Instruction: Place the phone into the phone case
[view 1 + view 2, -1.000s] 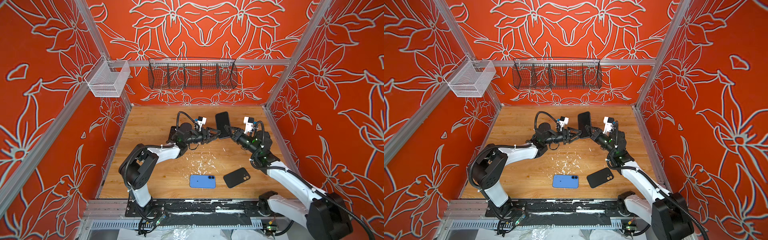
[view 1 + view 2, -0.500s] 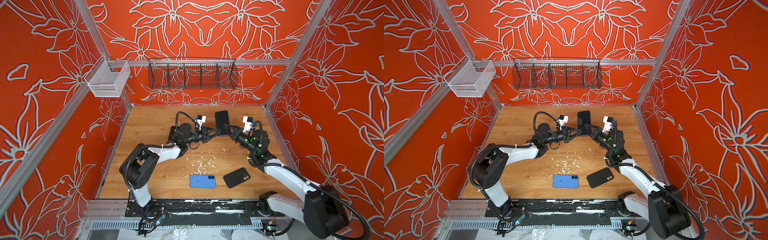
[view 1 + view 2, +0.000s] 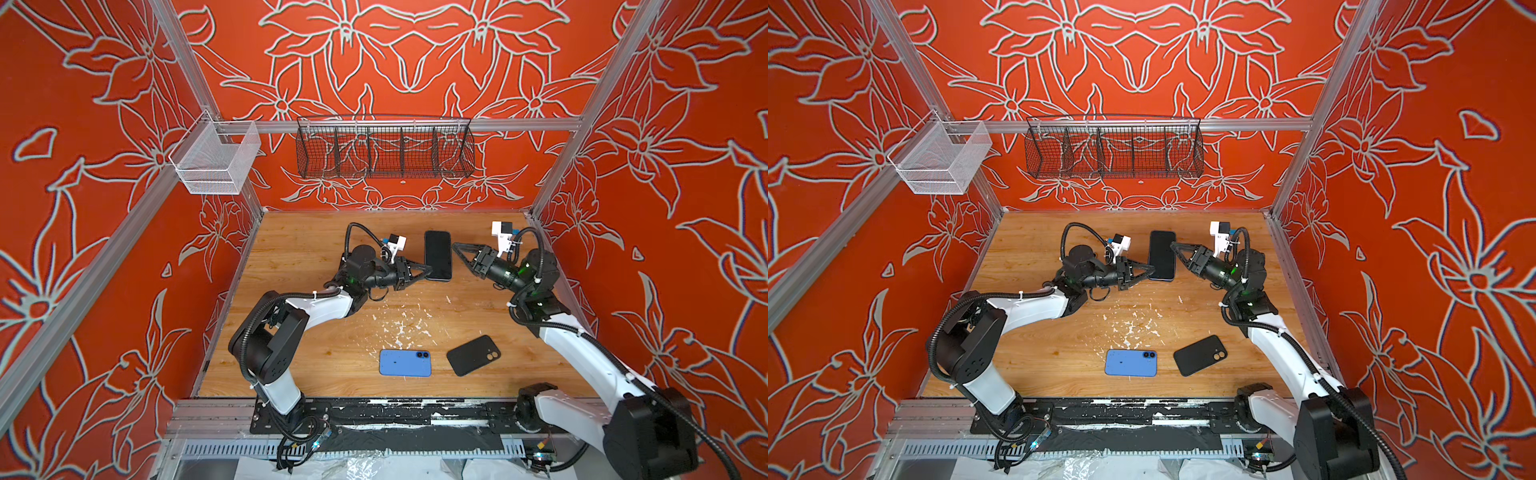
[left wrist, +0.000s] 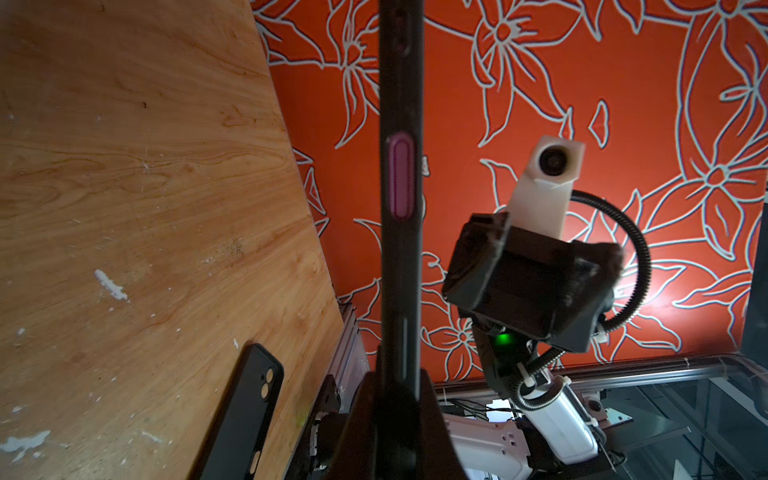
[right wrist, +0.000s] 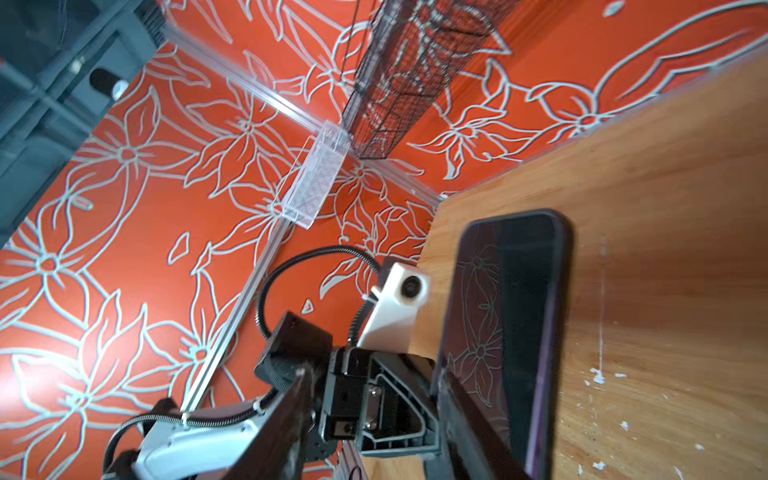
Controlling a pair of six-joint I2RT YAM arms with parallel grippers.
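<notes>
A dark phone (image 3: 437,255), screen up with a purple side button (image 4: 401,178), hangs above the back middle of the wooden table (image 3: 316,332). My left gripper (image 3: 428,271) is shut on its near left edge; it also shows in a top view (image 3: 1152,271) and in the left wrist view (image 4: 395,399). My right gripper (image 3: 459,254) stands open just right of the phone (image 5: 511,324), not touching it. The empty black phone case (image 3: 473,355) lies near the front with its camera holes up, also in the left wrist view (image 4: 245,411).
A blue phone (image 3: 405,362) lies back-up left of the case. White flecks (image 3: 401,328) dot the table's middle. A black wire basket (image 3: 384,147) hangs on the back wall and a white mesh bin (image 3: 216,160) on the left rail. Orange walls close in three sides.
My left gripper shut on the phone's left edge. My right gripper let go of the phone, opened and drew back a little to the right. The phone moved a little to the left and turned slightly straighter.
</notes>
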